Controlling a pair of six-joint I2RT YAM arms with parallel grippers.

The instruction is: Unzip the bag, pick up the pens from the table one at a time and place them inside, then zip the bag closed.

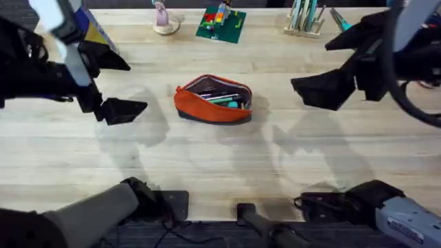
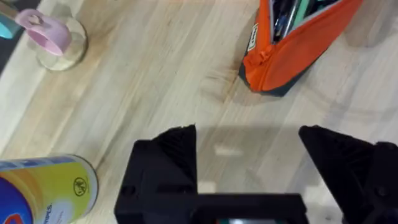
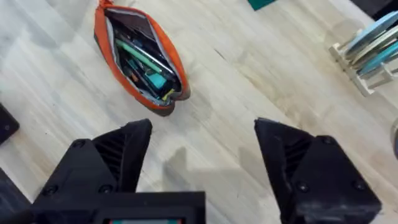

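The left hand (image 1: 124, 110) is hovering wide open and empty left of the bag (image 1: 212, 103). The bag is lying unzipped mid-tabletop (image 1: 220, 165), long axis running left-right, pens (image 1: 224, 98) showing inside; its small tag is unreadable. The right hand (image 1: 324, 89) is hanging open, empty.

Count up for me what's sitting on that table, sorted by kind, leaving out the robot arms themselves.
Orange pouch, open with pens inside: 1
Pink item on a round base: 1
Green plate of toy bricks: 1
Wooden rack of plates: 1
Yellow and blue can: 1
Teal-handled scissors: 1
Total: at least 6
The pens inside overlap too much to count.
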